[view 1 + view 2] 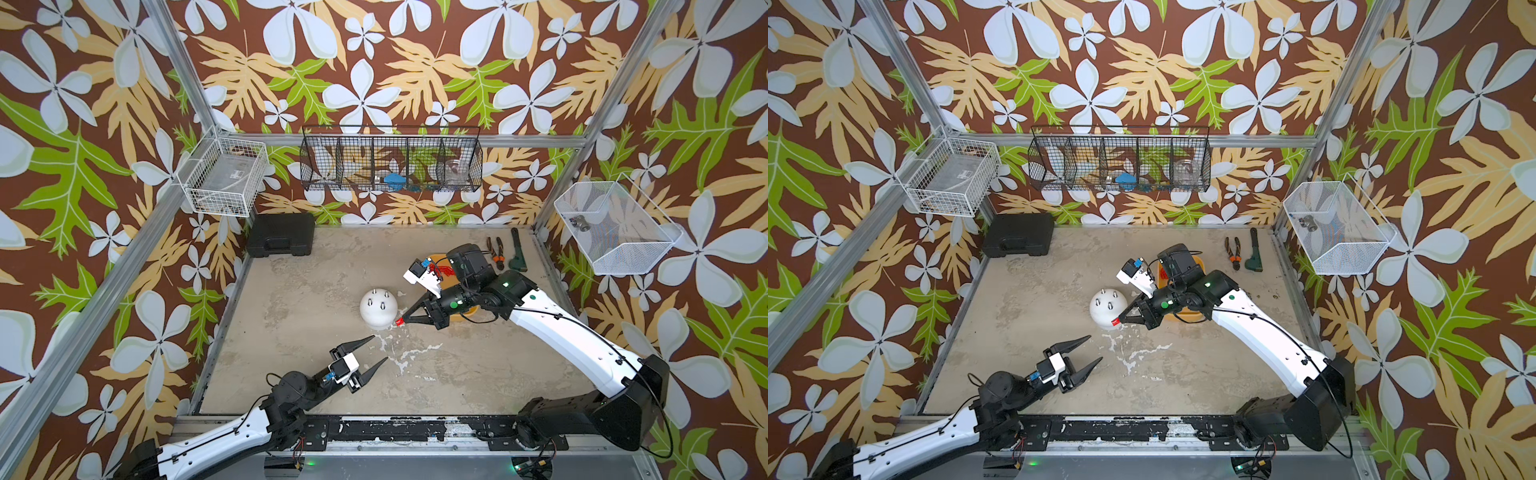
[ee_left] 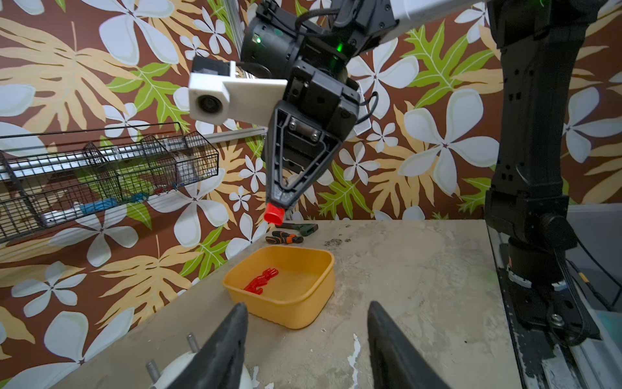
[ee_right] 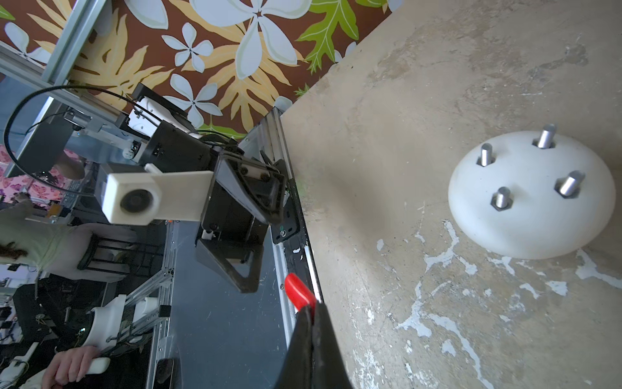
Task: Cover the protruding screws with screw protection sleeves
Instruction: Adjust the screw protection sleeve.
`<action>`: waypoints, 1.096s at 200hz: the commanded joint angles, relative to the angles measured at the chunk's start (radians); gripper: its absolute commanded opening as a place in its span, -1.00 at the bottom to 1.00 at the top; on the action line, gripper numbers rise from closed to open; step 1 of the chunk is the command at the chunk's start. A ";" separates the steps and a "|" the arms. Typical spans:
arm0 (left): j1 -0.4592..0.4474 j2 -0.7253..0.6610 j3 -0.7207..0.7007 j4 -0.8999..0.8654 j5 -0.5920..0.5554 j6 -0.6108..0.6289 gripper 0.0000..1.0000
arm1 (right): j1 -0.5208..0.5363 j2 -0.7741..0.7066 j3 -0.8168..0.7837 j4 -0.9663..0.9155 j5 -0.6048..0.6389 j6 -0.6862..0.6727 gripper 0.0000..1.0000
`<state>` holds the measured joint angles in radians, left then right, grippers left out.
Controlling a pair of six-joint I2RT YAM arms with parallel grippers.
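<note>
Right wrist: right tool pinching a glossy red cylindrical sleeve

The sleeve at the black right end effector is showing bright red, as are those in the yellow tub. Grey screws are contrasting with their white dome. The wallpaper is showing brown with white flowers and green and tan leaves.

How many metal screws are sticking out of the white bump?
4, all on the white dome: two screws at its far side, two at its near side. None seems hidden.
</note>
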<state>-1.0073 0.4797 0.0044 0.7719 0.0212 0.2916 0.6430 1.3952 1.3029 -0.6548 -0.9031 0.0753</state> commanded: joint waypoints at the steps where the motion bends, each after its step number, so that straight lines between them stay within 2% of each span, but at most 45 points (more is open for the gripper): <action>1: -0.017 0.047 0.006 0.060 0.012 0.036 0.17 | 0.006 0.007 -0.013 0.045 -0.036 0.020 -1.00; 37: -0.019 0.108 0.002 0.160 -0.022 0.034 0.17 | 0.034 0.027 -0.021 0.044 -0.002 0.002 -1.00; 97: -0.019 0.176 0.020 0.193 -0.045 0.036 0.16 | 0.088 0.057 -0.038 0.045 0.035 -0.027 -1.00; 156: -0.020 0.189 0.023 0.193 0.002 0.041 0.09 | 0.119 0.075 -0.054 0.032 0.055 -0.044 -1.00; 188: -0.019 0.206 0.023 0.193 0.012 0.053 0.01 | 0.125 0.083 -0.051 0.028 0.049 -0.048 -1.00; 219: -0.020 0.220 0.023 0.191 0.008 0.054 -0.16 | 0.132 0.087 -0.044 0.024 0.048 -0.051 -1.00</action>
<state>-1.0267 0.6952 0.0216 0.9390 0.0273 0.3416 0.7731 1.4784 1.2488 -0.6228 -0.8570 0.0418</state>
